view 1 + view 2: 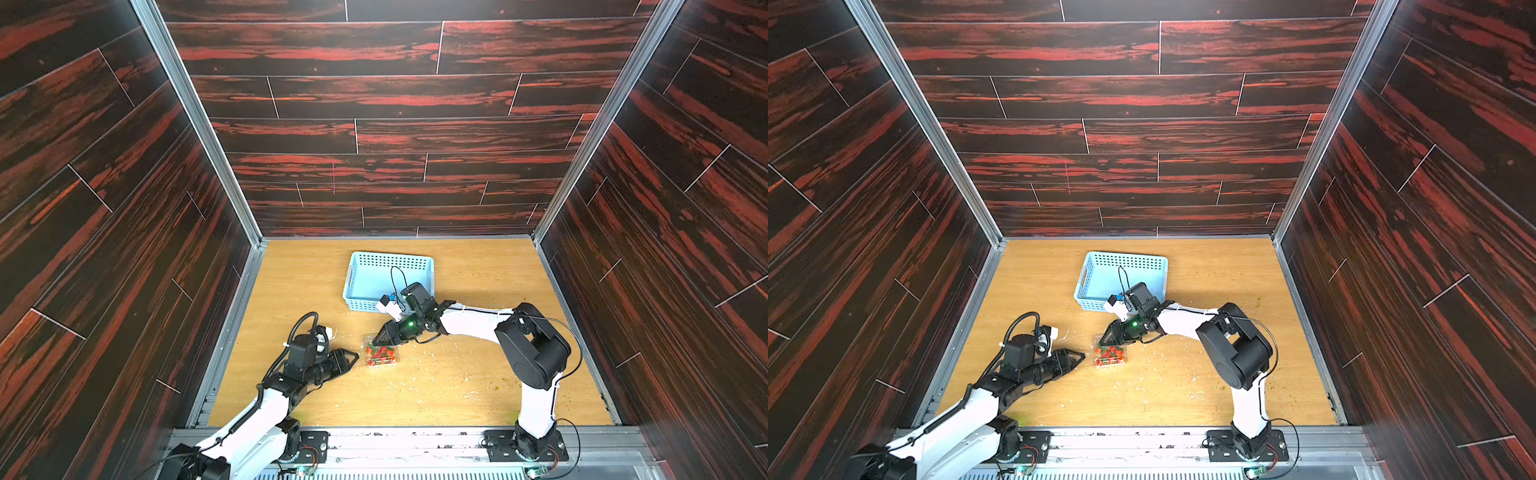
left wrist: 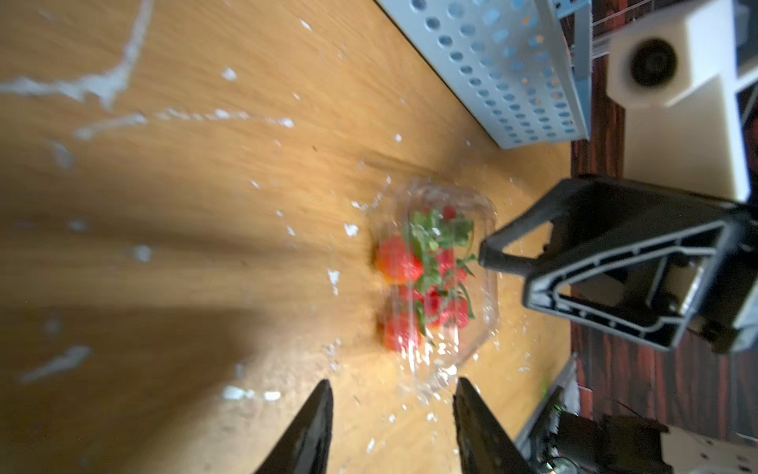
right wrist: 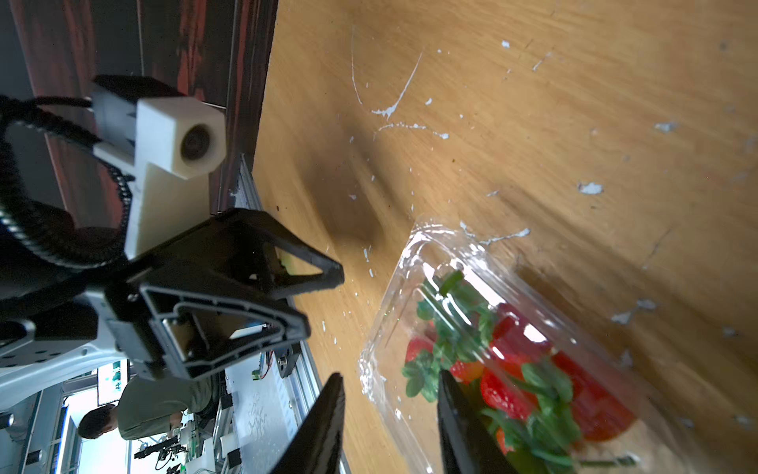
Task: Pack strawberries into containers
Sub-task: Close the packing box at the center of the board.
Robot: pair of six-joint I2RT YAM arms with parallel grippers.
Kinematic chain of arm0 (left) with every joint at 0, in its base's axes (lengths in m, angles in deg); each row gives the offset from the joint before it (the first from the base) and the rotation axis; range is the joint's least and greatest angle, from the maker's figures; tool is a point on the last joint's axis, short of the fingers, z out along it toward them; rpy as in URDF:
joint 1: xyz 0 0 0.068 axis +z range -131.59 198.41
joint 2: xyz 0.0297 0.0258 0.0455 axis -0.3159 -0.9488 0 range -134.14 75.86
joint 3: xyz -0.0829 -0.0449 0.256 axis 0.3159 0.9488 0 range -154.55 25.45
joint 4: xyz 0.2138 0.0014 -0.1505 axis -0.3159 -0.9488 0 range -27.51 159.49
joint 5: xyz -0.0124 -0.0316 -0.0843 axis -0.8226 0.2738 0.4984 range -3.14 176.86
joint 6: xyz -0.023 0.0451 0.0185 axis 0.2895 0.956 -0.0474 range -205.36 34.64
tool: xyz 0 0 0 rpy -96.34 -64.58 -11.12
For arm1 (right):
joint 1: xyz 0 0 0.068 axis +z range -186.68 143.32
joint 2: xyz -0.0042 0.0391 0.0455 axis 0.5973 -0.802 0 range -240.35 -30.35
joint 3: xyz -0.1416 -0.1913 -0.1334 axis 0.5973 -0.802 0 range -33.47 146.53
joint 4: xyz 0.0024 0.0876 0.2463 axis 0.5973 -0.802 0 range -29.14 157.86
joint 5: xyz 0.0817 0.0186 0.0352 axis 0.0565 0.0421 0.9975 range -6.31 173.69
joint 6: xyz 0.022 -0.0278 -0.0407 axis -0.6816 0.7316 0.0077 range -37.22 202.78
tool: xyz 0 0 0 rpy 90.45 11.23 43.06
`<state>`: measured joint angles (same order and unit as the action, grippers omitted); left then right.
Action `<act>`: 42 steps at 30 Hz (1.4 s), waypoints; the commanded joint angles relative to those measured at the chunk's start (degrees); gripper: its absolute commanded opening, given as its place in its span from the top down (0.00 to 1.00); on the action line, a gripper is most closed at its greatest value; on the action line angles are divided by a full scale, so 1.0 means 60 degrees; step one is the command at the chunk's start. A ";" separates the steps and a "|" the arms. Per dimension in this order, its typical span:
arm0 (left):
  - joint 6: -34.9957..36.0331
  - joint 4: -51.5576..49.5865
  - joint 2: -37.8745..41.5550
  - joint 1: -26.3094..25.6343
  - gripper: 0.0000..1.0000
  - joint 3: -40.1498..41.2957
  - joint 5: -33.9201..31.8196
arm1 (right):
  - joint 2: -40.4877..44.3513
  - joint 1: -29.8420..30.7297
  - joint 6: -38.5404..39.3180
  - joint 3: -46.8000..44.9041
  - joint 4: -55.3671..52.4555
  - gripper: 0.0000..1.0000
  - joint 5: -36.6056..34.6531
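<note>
Fingers (image 2: 316, 427) of the left gripper (image 2: 393, 386) stand apart with only bare wood between them, so it grips nothing. The right gripper (image 3: 391, 377) also has its black fingers spread with a clear gap and nothing caught in it.

Both arms work over a light wooden table (image 1: 457, 374) boxed in by dark red-streaked walls. At the far middle of the table sits a light blue basket (image 1: 390, 259) with holes in its sides; the right arm's wrist passes over its near corner.

Near the middle of the table, between the two grippers, lies a small clear punnet (image 3: 393, 295). In both top views the right gripper hangs at its far edge, tips pointing down at it; whether they touch the plastic I cannot tell. The left gripper (image 1: 355, 355) points at the punnet from its left side, near but apart from it.

Inside the punnet lie the strawberries (image 3: 512, 336), red with green caps, bunched together. Whether the lid is shut over them I cannot tell.

Small white flecks (image 3: 590, 188) dot the wood around the punnet.
</note>
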<state>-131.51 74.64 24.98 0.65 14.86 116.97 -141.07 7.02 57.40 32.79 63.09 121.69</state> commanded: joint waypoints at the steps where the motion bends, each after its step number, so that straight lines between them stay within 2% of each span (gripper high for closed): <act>1: -0.0515 0.0220 0.0139 -0.0280 0.50 0.0141 0.0433 | -0.0283 0.0070 0.0171 0.0136 -0.0267 0.61 -0.0079; 7: -0.0892 0.1586 -0.0968 -0.0846 0.54 0.0423 0.0172 | -0.0210 0.0092 0.0078 -0.0022 -0.0126 0.61 -0.0107; 14: -0.1008 0.2643 -0.2011 -0.1053 0.60 0.0536 0.0010 | -0.0121 0.0099 0.0005 -0.0134 -0.0024 0.61 -0.0139; 27: -0.1009 0.2841 -0.2107 -0.1083 0.66 0.0338 -0.0260 | -0.0268 0.0114 -0.0003 -0.0143 0.0020 0.61 -0.0082; 36: -0.1239 0.4208 -0.3352 -0.1084 0.69 0.0198 -0.0192 | -0.0356 0.0143 0.0013 -0.0159 -0.0034 0.61 -0.0086; 42: -0.1063 0.3906 -0.3364 -0.1083 0.71 -0.0029 -0.0291 | -0.0436 0.0143 0.0014 -0.0152 -0.0039 0.62 -0.0070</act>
<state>-138.09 98.48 4.85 -5.68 16.31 116.34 -141.61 7.35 57.31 32.61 63.59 121.36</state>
